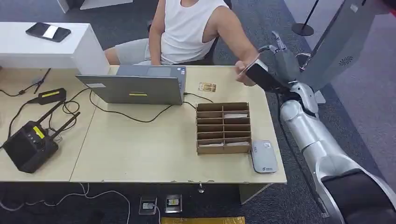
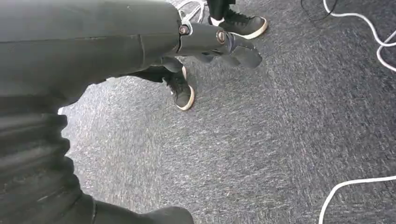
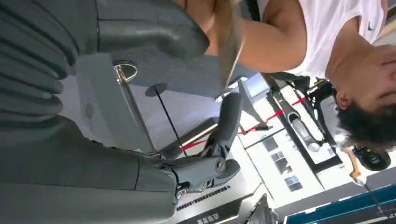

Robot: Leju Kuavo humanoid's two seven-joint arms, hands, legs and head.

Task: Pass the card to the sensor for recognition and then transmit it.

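From my remote seat, nearest to me on the table (image 1: 140, 154) is the grey sensor (image 1: 264, 157), lying flat just beside the cardboard sorter (image 1: 223, 128), whose slots hold a few cards. My left robot hand (image 2: 219, 44) hangs low over the carpet with its fingers loosely curled and nothing in them. Farther out, my right robot hand (image 1: 273, 65) is raised past the table's far right corner, and the card (image 3: 229, 37) shows edge-on in the right wrist view, held in a person's fingers, so I read my hand as open around the card. A person's hand (image 1: 245, 72) reaches in and touches the same spot (that hand has taken hold of the card). Another card (image 1: 207, 87) lies on the table behind the sorter, near the laptop (image 1: 135, 84). My judgement: the card is well apart from the sensor and at the person, so the handover looks under way; the person already grips it and my hand is already open.
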